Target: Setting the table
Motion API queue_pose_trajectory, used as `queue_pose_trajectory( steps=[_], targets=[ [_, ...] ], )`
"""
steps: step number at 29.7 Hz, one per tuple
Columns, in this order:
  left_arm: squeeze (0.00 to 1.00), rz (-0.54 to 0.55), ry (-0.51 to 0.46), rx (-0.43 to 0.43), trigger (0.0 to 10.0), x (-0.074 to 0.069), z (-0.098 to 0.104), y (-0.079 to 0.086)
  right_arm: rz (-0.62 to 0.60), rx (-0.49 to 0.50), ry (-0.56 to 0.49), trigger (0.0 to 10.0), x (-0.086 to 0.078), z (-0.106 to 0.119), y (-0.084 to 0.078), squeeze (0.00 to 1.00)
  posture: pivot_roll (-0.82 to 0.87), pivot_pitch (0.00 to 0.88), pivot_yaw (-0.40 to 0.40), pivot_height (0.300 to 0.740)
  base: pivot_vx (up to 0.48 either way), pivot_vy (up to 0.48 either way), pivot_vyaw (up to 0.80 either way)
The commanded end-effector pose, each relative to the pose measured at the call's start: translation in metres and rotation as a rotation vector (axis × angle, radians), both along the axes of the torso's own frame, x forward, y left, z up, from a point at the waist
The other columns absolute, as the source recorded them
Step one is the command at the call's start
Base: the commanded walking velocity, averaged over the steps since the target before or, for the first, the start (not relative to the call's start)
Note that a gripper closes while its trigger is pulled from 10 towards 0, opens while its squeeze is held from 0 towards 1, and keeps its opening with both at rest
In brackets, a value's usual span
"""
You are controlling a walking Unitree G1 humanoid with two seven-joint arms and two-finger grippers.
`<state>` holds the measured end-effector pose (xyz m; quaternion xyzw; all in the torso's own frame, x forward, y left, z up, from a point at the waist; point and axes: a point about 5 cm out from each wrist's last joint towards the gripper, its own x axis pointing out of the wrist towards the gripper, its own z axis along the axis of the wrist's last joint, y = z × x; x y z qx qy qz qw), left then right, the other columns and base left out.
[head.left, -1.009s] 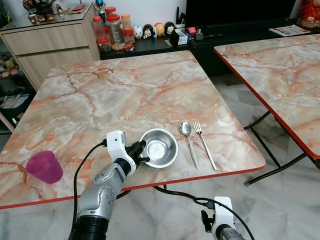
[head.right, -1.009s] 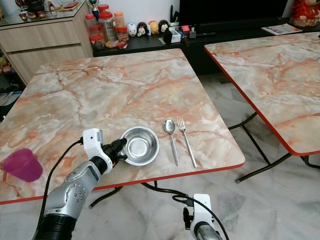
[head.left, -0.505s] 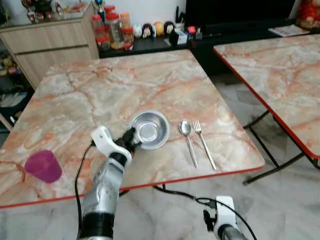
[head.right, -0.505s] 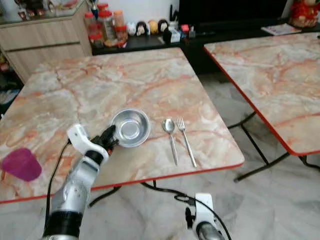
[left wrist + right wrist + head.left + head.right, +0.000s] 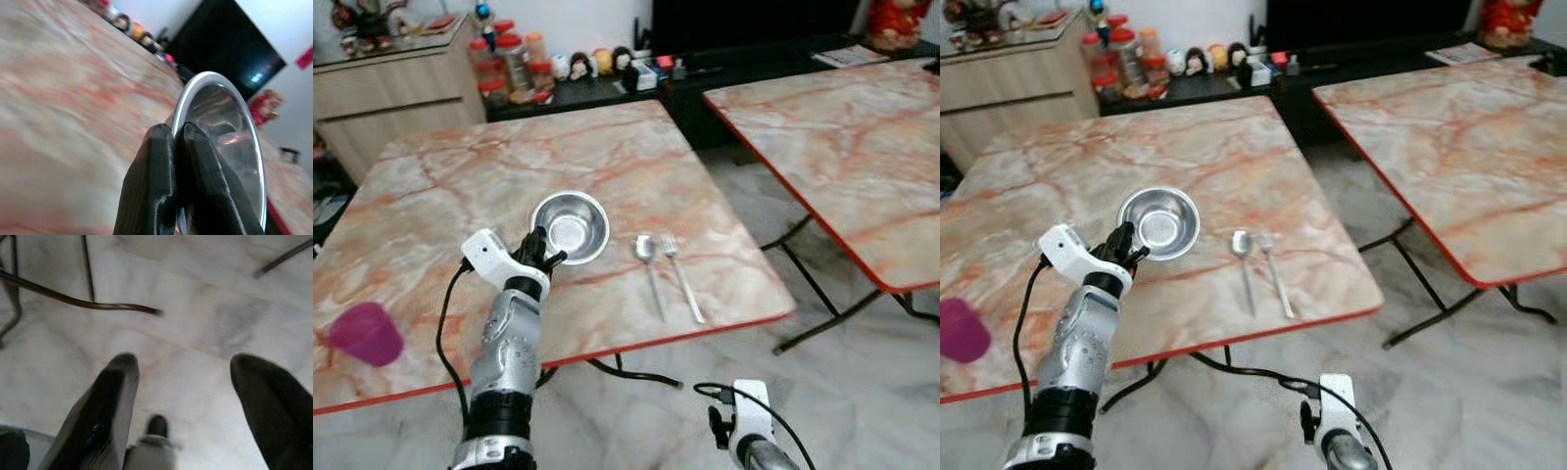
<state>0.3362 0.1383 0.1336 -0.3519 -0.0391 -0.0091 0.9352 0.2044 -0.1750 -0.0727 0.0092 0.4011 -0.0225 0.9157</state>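
Now left end effector [image 5: 546, 257] pinching steel bowl [image 5: 571, 224] rim above surface [image 5: 431, 225]. Next: set bowl left of spoon [image 5: 648, 257], fork [image 5: 679, 276]. Right end effector [image 5: 186, 396] spread, idle.

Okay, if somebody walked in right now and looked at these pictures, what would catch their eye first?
Most likely the shiny round steel bowl, pinched by its rim in the robot's left hand and tilted above the orange-veined marble table. Next, the silver spoon and silver fork, lying side by side on the table to the bowl's right. Then the bright magenta plastic cup near the table's front left edge.
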Motion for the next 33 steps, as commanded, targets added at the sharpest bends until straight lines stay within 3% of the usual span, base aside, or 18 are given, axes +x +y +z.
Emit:
queue_pose_trajectory(
  steps=[1,5,25,26,31,33],
  targets=[
    [0.00,0.029,-0.002,0.025,10.0,0.001,0.001,0.008,0.001,-0.006,-0.026,10.0,0.004,0.003,0.002,0.00,0.04,0.000,0.050,0.723,0.000,-0.469,0.00],
    [0.00,0.028,-0.010,0.027,10.0,0.002,0.002,0.007,-0.009,-0.018,-0.023,10.0,0.004,0.003,-0.003,0.00,0.03,0.000,0.054,0.723,0.000,-0.469,0.80],
    [0.00,0.054,-0.031,0.031,10.0,0.001,0.007,0.013,-0.014,0.008,-0.023,10.0,0.002,0.002,0.003,0.00,0.05,0.000,0.053,0.723,0.000,-0.463,0.00],
    [0.00,0.124,-0.038,0.021,10.0,-0.011,0.002,0.033,-0.014,0.006,-0.026,10.0,0.003,0.002,0.002,0.00,0.06,0.000,0.046,0.723,0.000,-0.461,0.00],
    [0.00,0.196,-0.016,0.029,10.0,-0.027,-0.009,0.053,-0.011,0.004,-0.027,10.0,0.004,0.003,0.001,0.00,0.07,0.002,0.046,0.723,0.000,-0.461,0.00],
    [0.00,0.275,0.038,0.046,10.0,-0.045,-0.025,0.076,-0.001,0.006,-0.023,10.0,0.003,0.002,0.003,0.00,0.07,0.010,0.045,0.723,0.000,-0.456,0.00]
  ],
)
